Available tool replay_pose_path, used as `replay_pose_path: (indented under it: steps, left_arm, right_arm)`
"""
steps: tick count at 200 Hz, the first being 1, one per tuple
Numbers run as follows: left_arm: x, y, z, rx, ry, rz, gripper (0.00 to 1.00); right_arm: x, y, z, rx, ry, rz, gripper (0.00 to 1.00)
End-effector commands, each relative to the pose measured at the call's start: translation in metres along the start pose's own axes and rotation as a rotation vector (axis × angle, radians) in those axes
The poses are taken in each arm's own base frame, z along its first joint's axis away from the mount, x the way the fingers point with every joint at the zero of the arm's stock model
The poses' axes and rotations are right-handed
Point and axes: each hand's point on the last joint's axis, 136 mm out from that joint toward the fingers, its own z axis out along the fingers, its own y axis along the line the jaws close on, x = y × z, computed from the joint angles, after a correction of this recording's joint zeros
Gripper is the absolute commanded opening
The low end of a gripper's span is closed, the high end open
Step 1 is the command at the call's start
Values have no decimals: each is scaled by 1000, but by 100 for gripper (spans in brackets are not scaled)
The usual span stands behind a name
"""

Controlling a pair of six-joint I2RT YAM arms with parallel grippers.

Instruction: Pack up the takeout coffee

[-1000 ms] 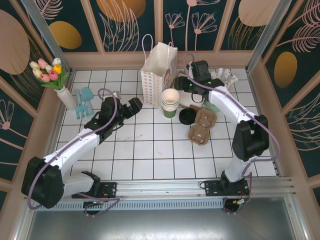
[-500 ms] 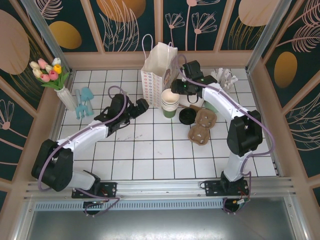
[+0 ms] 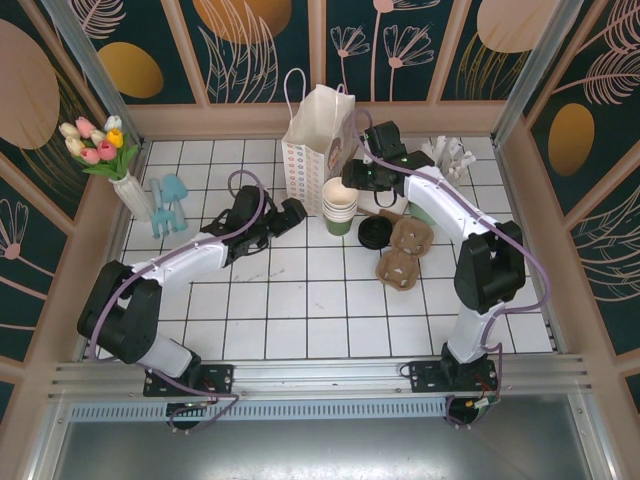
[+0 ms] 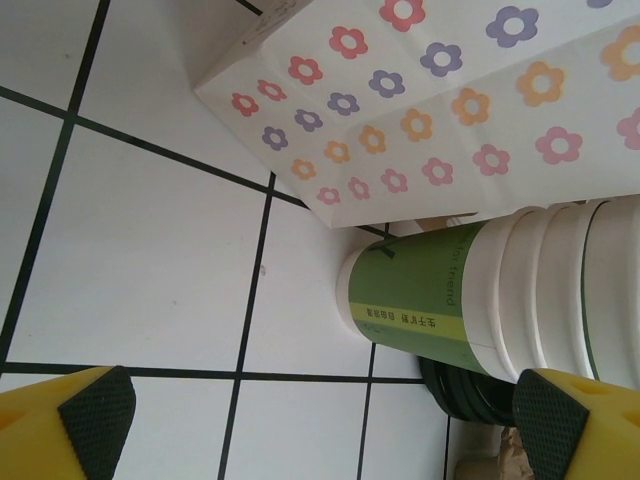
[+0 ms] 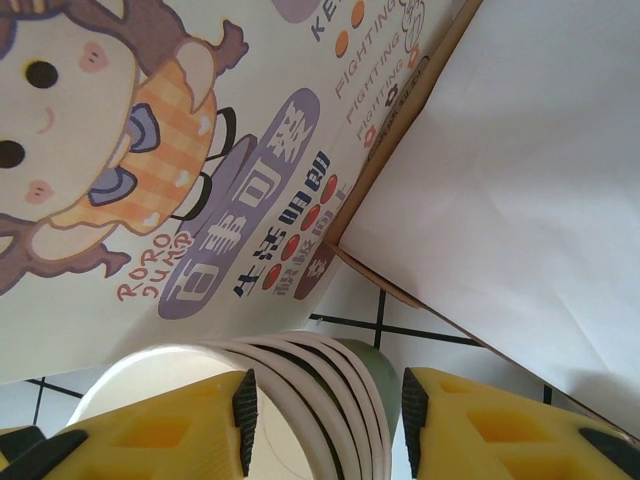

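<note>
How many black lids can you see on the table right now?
1. The black lid lies flat between the cup stack and the cardboard carrier. More could be nested under it or hidden beneath the right arm.

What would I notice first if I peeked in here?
Probably the white paper bag printed with colourful flowers at the back of the tiled table, with a stack of paper cups, green at the bottom, right in front. The left gripper and right gripper reach toward that stack, and pink and yellow tulips in a white vase stand far left.
</note>
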Motion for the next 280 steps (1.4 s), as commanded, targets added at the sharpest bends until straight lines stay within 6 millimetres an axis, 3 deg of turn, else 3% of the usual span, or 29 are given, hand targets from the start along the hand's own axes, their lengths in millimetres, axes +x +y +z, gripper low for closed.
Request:
replay_pose_path:
  steps: [1, 31, 98, 193, 280]
  left_arm:
    - [-3, -16, 4, 44, 0, -4, 99]
    - [-4, -18, 7, 47, 0, -5, 99]
    - [-2, -23, 15, 60, 24, 1, 99]
    - [3, -20, 21, 51, 45, -2, 99]
    - [11, -14, 28, 37, 76, -2, 99]
  right_arm:
    - [-4, 16, -24, -41, -16, -12, 46]
    - [0, 18, -29, -60, -22, -8, 45]
    - [8, 3, -15, 16, 9, -15, 39]
    - [19, 1, -2, 31, 60, -45, 37]
    - [4, 9, -14, 44, 6, -83, 5]
